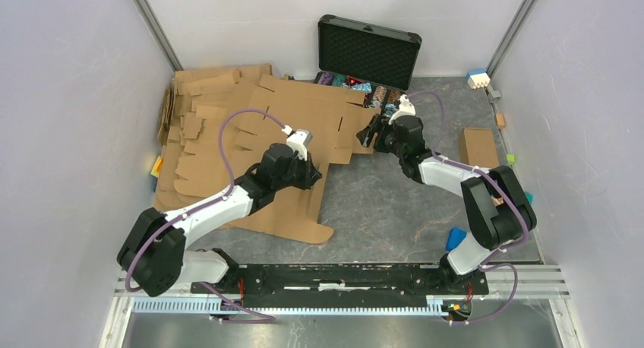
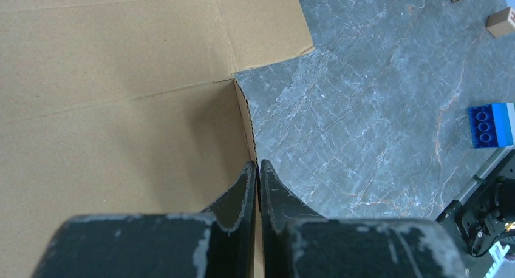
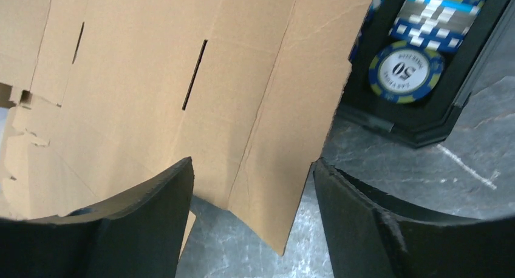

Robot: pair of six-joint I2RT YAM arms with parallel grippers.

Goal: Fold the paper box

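Nearest the bases, the left gripper (image 1: 316,175) has its 2 black fingers (image 2: 240,190) pressed together on the right-hand cut edge of the paper box (image 1: 304,109), a large plain brown corrugated cardboard sheet with die-cut flaps and slots. The sheet is partly raised off the grey marbled tabletop (image 1: 380,204), over the left and middle of it. Its long axis runs roughly across the table, from the left wall toward the far middle. Farther out, the right gripper (image 1: 372,131) stands with its fingers (image 3: 364,199) spread wide, and the pointed corner of the sheet's far-right flap hangs between them, touching neither as far as can be seen. So the left arm holds the near edge and the right arm is nearer the far flap, which lies straight ahead of its open jaws; closing there looks like the step in hand. Just beyond that flap is the open black foam-lined carrying case (image 1: 368,52). Only the right wrist view shows the flap lifted off the table and a blue-and-white poker chip (image 3: 398,70) marked 50; only the left wrist view shows the edge running in between the pinched tips.
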